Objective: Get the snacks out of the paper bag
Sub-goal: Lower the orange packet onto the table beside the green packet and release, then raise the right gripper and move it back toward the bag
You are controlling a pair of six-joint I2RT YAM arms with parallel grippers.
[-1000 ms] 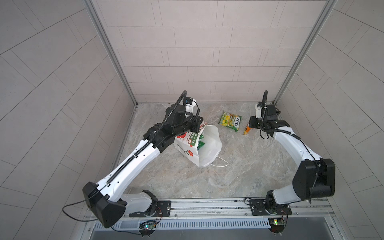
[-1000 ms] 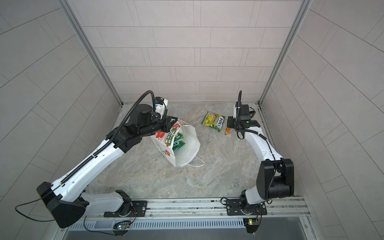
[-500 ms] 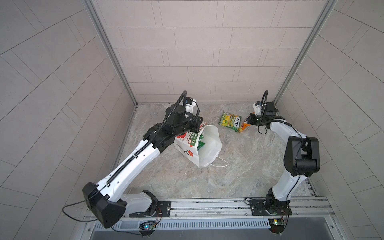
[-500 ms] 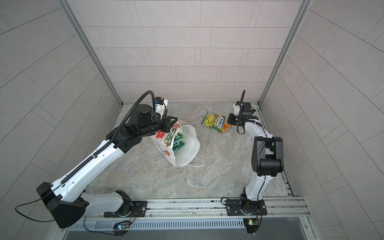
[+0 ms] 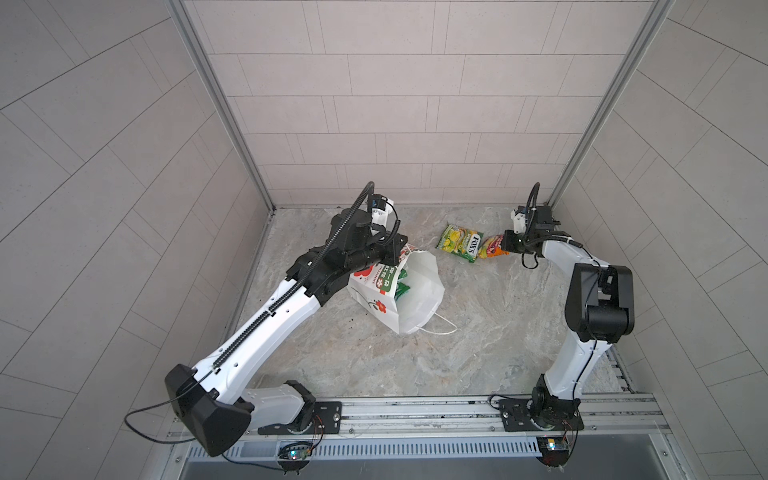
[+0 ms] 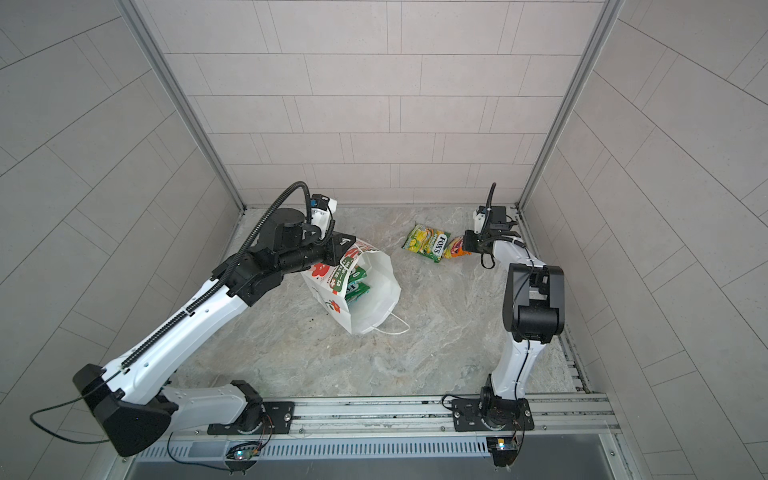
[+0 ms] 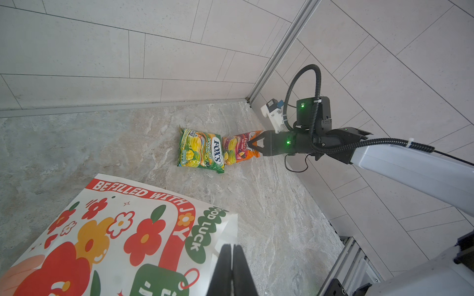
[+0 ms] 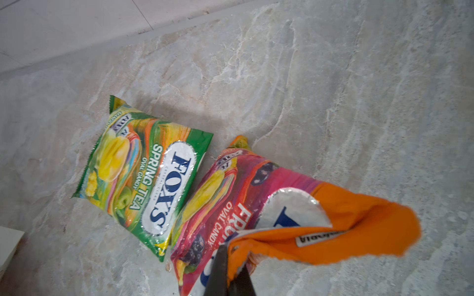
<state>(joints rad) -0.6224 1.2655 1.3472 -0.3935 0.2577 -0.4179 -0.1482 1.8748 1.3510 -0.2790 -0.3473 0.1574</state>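
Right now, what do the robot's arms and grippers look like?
The left arm and right arm have white shells and black joints, with ribbed black cable hoses. The left gripper and right gripper have black fingers. Green lights dot the right wrist.

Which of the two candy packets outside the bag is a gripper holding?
The orange-pink Fruits packet: the right gripper is shut on its orange end. The green Spring Tea packet beside it lies free.
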